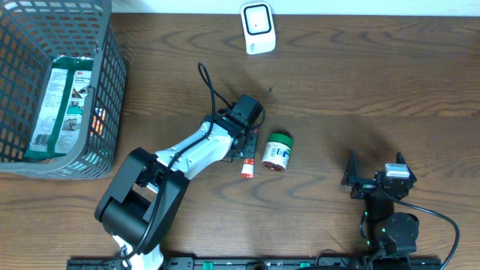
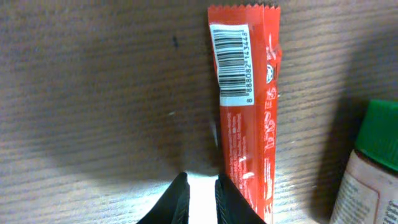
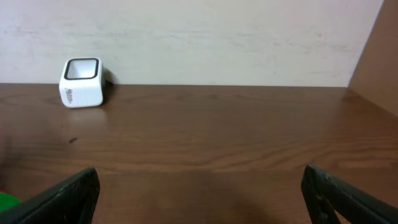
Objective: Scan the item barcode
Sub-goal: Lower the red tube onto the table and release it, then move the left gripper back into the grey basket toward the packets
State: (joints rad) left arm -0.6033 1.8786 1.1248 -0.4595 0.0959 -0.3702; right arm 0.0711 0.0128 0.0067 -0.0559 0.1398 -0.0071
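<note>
The red wrapper (image 2: 249, 143) carries a white barcode label (image 2: 231, 62); its digits begin with 8 8880, and the rest I cannot read surely. The green package (image 1: 64, 105) in the basket (image 1: 112, 90) shows "3M".

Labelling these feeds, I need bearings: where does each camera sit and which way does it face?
Overhead: above the table, looking down; left arm, right arm, basket, scanner, red packet, jar.
Left wrist: on that arm, looking down at the packet; nearly shut left gripper beside it.
Right wrist: low, facing across the table to the wall; open right gripper at the bottom corners.
Shared: overhead and right wrist show the scanner.
</note>
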